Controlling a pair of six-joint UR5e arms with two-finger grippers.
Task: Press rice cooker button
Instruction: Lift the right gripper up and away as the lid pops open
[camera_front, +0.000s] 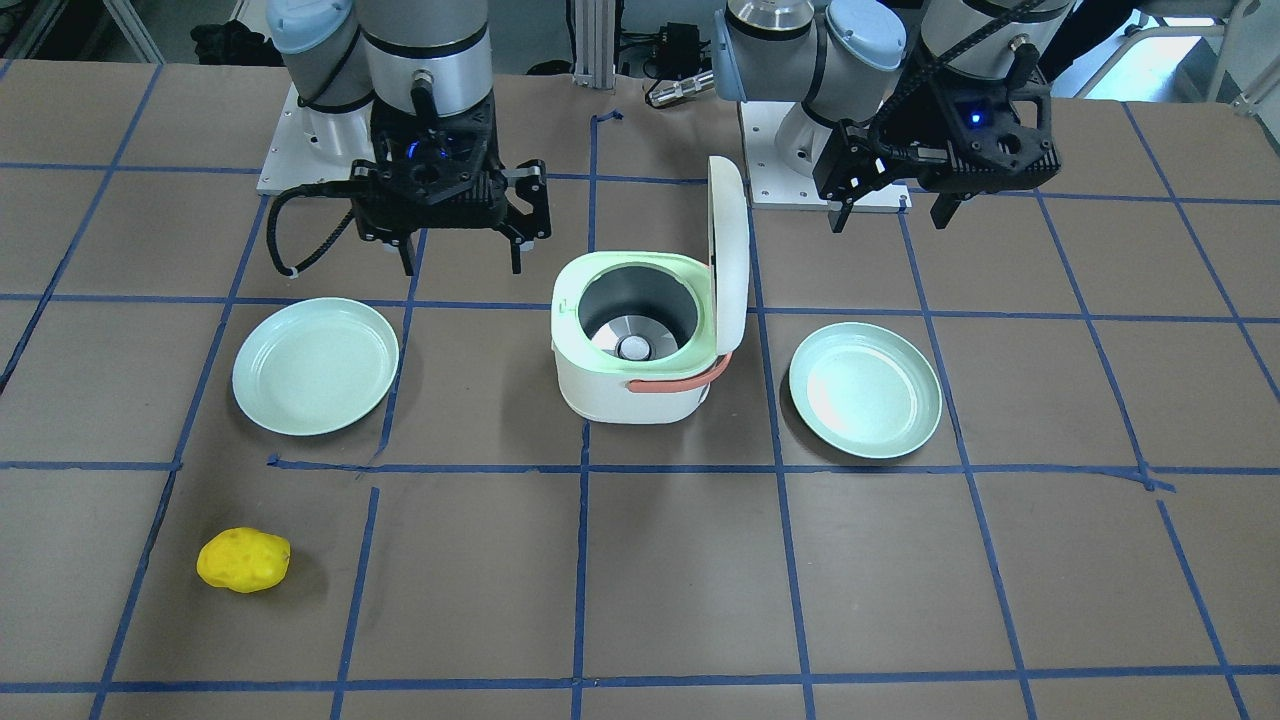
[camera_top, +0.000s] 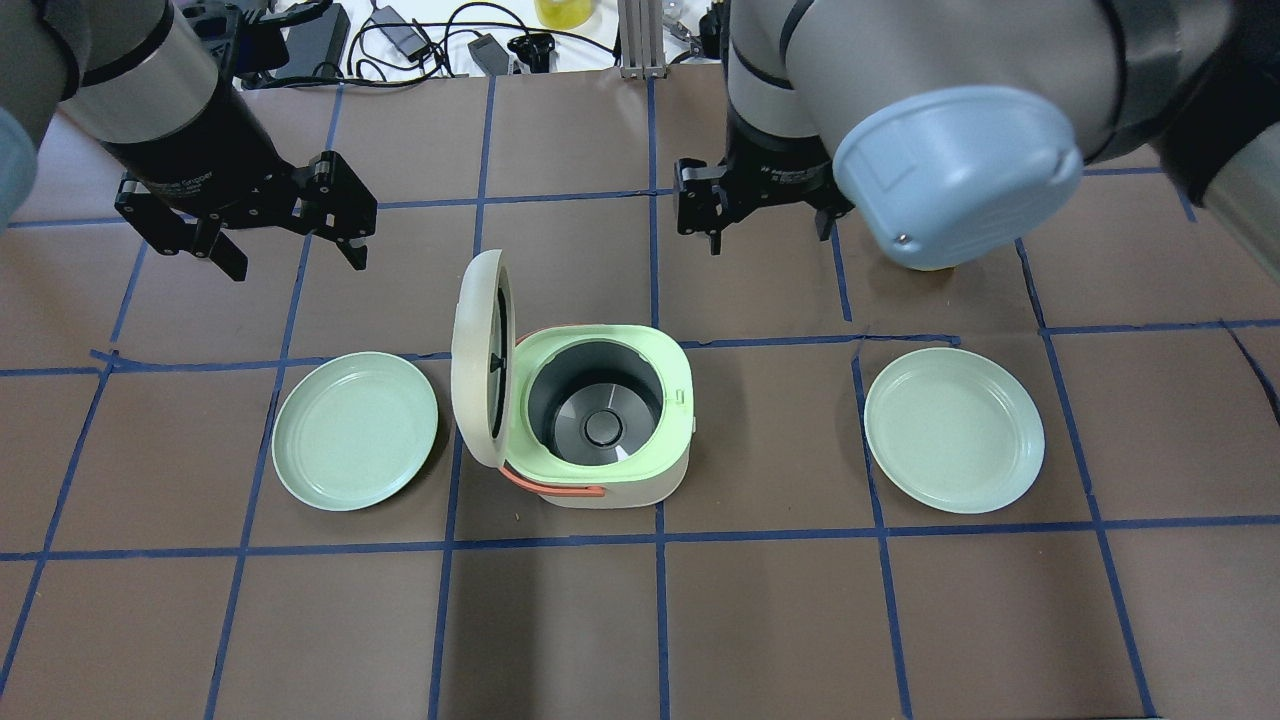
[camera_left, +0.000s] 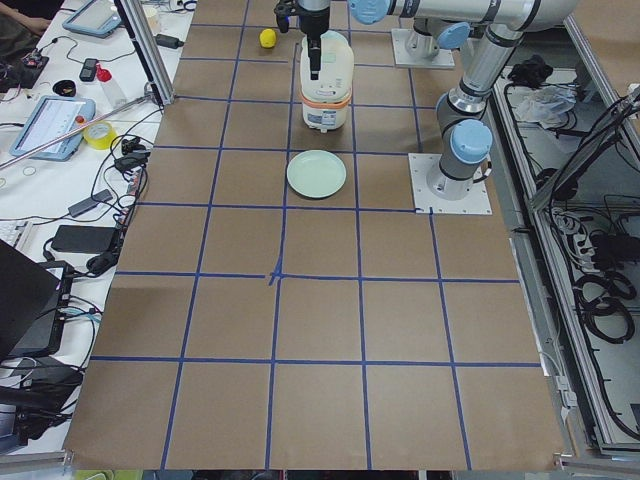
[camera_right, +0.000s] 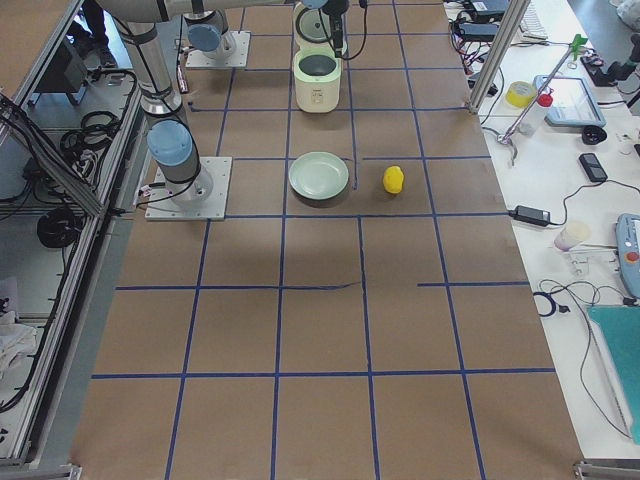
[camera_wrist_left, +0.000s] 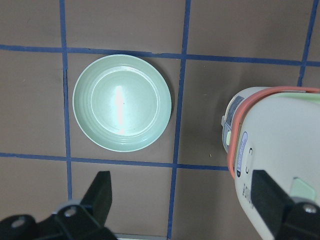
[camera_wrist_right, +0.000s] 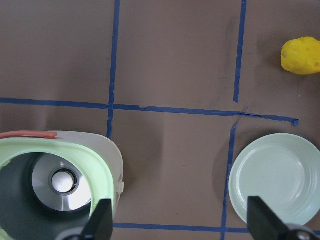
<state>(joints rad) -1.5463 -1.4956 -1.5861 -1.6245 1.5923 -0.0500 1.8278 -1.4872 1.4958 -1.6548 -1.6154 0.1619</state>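
a: where's the rice cooker (camera_top: 600, 430)?

b: about the middle of the tabletop, well away from every edge. its lid (camera_top: 478, 360) stands open, hinged up on the side toward the robot's left, and the inner pot is bare.

a: and the grippers?

b: both hang high over the table, neither touching the cooker. the left gripper (camera_front: 888, 222) has its fingers spread wide with nothing between them. the right gripper (camera_front: 462, 265) is spread and unloaded too.

a: how does the cooker lie relative to the fingers?

b: below and between the two grippers. in the left wrist view its white side with the orange handle sits by the right-hand finger (camera_wrist_left: 270, 192). in the right wrist view its green rim shows by the left-hand finger (camera_wrist_right: 100, 220). i can't tell which part is the button.

a: anything else?

b: a pale green plate (camera_top: 355, 430) beside the cooker on the robot's left, another plate (camera_top: 955, 430) on its right, and a yellow lump (camera_front: 243, 560) nearer the operators' edge.
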